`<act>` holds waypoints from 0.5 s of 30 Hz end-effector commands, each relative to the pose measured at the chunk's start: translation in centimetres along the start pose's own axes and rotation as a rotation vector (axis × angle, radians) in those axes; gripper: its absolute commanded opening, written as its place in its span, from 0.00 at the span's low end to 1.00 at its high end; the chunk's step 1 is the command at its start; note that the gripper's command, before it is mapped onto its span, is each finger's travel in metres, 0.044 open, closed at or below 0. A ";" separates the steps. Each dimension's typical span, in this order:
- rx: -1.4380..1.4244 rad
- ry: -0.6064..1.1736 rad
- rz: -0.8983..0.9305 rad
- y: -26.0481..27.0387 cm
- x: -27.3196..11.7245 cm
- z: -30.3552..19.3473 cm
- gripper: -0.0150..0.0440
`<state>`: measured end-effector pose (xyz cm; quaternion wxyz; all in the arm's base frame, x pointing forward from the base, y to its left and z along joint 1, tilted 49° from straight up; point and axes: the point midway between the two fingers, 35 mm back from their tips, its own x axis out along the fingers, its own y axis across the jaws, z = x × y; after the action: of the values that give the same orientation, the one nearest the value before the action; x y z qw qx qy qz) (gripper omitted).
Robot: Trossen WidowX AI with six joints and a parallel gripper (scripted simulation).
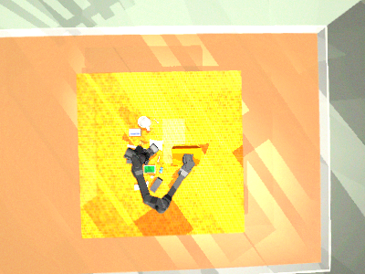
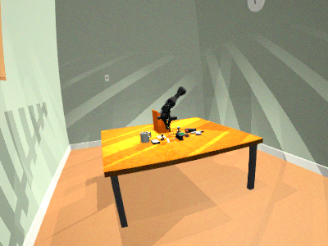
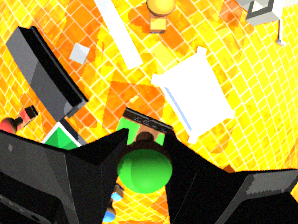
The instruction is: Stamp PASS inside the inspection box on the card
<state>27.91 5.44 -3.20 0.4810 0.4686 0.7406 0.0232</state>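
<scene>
My gripper [image 3: 145, 137] is shut on a stamp with a round green knob [image 3: 145, 171]. The stamp's dark lettered front edge [image 3: 147, 120] shows beyond the fingertips; its underside is hidden. The green ink pad [image 3: 61, 138] [image 1: 150, 169] is at the left in the wrist view, partly hidden by the finger. A white card-like sheet [image 3: 200, 92] [image 1: 156, 144] with a blue line along one edge lies ahead and right of the stamp. No inspection box or print can be made out on it. The stamp appears above the table, clear of this sheet.
A long dark block [image 3: 42, 75] lies left, near a red-knobbed stamp [image 3: 9, 124]. A blue-knobbed stamp [image 3: 109, 215] is below. A yellow-knobbed piece [image 3: 160, 7] and a white strip [image 3: 120, 35] lie ahead. A mug [image 1: 144, 121] [image 2: 145, 137] and an upright orange panel [image 2: 159, 121] stand on the table.
</scene>
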 end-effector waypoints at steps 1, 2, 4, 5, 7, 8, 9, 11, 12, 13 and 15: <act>0.127 0.004 -0.005 -1.7 0.2 0.8 0.25; 0.161 0.006 -0.005 -2.2 0.2 1.0 0.25; 0.227 0.010 -0.005 -3.0 0.2 1.3 0.25; 0.261 0.012 -0.004 -3.5 0.3 1.5 0.25; 0.327 0.016 -0.003 -4.4 0.4 1.8 0.25; 0.360 0.019 -0.003 -4.8 0.4 1.9 0.25; 0.394 0.022 -0.002 -5.3 0.5 2.1 0.25; 0.460 0.027 -0.001 -6.1 0.6 2.3 0.25; 0.486 0.030 -0.001 -6.5 0.6 2.3 0.25; 0.502 0.031 -0.001 -6.7 0.6 2.4 0.25; 0.507 0.032 0.000 -6.8 0.6 2.4 0.25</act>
<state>25.35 1.34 -7.82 0.3480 0.5686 0.7318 -0.1417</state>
